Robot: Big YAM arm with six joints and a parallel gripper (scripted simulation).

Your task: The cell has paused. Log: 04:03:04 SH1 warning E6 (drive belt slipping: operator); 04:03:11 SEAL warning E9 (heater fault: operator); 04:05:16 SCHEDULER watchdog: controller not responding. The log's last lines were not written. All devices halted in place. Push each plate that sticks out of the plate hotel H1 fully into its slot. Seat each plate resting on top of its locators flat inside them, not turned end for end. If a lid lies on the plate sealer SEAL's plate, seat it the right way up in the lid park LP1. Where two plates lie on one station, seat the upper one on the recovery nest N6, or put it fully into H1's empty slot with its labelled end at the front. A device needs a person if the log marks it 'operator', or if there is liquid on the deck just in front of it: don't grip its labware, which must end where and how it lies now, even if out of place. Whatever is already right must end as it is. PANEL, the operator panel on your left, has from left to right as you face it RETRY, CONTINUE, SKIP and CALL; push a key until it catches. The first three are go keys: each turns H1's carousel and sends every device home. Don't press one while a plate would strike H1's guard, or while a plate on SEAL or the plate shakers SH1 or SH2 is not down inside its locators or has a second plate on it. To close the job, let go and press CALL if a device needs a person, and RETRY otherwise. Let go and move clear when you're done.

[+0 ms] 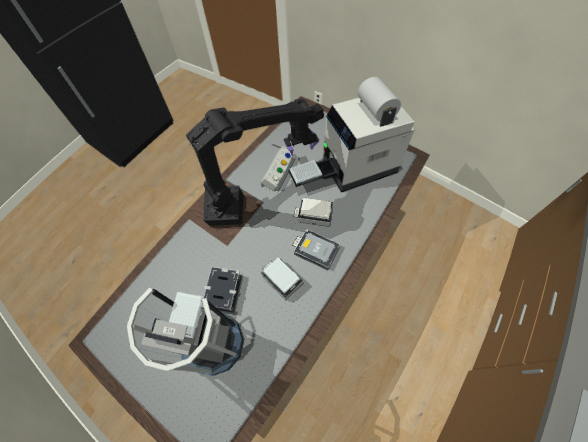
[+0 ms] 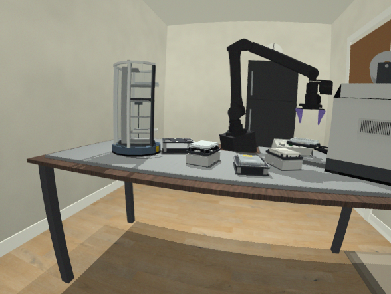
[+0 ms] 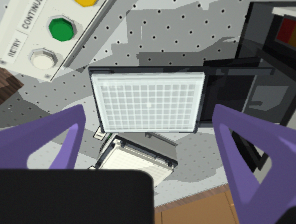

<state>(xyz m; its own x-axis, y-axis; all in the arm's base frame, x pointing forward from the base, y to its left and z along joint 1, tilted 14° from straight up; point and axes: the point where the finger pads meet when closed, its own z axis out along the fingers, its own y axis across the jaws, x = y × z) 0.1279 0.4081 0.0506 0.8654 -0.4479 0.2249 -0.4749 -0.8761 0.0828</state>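
My gripper (image 1: 301,145) (image 2: 310,116) (image 3: 148,111) is open and empty. It hangs well above a white gridded plate (image 1: 305,172) (image 2: 304,141) (image 3: 149,100) on the dark tray in front of the plate sealer SEAL (image 1: 370,140) (image 2: 362,135). The operator panel PANEL (image 1: 275,170) (image 3: 45,30) lies just left of that plate; its white RETRY and green CONTINUE keys show in the wrist view. A shaker with a pale plate (image 1: 316,209) (image 2: 284,153) (image 3: 135,162) stands nearer the table's middle. The plate hotel H1 (image 1: 175,330) (image 2: 134,106) stands at the far end of the table from my gripper.
The lid park LP1 (image 1: 316,247) (image 2: 251,163) bears a yellow label. A second shaker with a white plate (image 1: 281,276) (image 2: 203,151) and the dark recovery nest N6 (image 1: 223,289) (image 2: 176,144) lie toward H1. The arm's base (image 1: 223,205) stands at the table's edge.
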